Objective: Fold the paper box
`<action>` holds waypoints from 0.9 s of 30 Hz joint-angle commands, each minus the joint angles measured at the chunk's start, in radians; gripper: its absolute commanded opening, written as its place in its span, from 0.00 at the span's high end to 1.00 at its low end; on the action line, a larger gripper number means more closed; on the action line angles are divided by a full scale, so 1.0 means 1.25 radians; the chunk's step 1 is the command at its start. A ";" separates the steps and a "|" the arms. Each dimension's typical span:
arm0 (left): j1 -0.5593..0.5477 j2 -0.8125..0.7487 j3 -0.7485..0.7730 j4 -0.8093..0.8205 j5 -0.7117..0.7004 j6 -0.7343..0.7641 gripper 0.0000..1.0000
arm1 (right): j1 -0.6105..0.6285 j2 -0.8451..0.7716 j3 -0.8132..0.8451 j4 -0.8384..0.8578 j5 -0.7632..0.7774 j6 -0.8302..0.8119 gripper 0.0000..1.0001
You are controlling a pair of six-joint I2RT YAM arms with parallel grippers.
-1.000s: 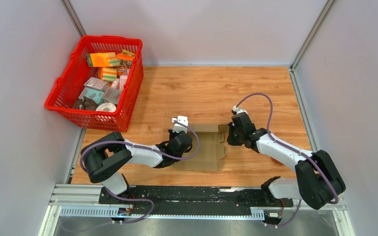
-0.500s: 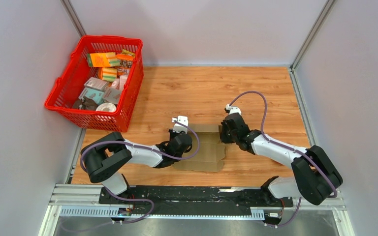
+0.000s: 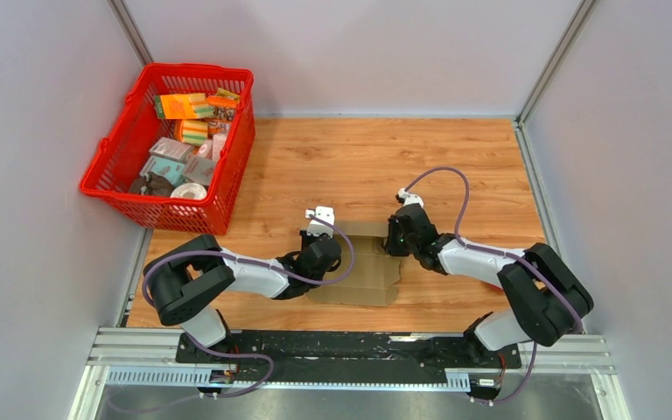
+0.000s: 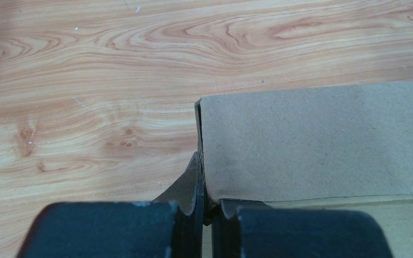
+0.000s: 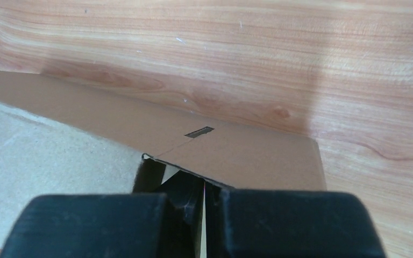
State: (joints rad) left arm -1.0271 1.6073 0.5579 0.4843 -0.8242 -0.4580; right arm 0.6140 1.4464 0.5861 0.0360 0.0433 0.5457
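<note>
Two arms (image 3: 254, 273) (image 3: 477, 258) overlap the seemingly half-folded paper box (image 3: 363, 267).

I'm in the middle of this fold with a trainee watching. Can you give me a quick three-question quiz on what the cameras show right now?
1. True or false: the left gripper is shut on an edge of the paper box.
2. Where does the red basket stand? A. At the far left, apart from both arms. B. Between the two arms. C. On top of the paper box.
3. Fill in the number: ___ of the two grippers is pinching the paper box.

Key: 1 true; 2 A; 3 one.
</note>
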 commanded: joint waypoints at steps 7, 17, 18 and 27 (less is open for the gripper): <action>-0.002 -0.026 -0.016 0.036 -0.006 -0.008 1.00 | 0.005 -0.018 -0.038 0.007 0.022 0.010 0.93; -0.002 -0.027 -0.018 0.040 -0.013 -0.012 1.00 | 0.050 -0.240 -0.020 -0.228 0.007 -0.022 0.76; -0.002 -0.026 -0.018 0.038 -0.013 -0.012 1.00 | 0.060 -0.246 -0.031 -0.234 0.010 -0.013 0.76; -0.002 -0.028 -0.020 0.040 -0.012 -0.014 1.00 | 0.087 -0.171 -0.104 -0.186 0.099 0.052 0.84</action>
State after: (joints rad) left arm -1.0271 1.5990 0.5411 0.4992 -0.8322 -0.4618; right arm 0.7189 1.1690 0.4755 -0.1978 0.0708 0.5655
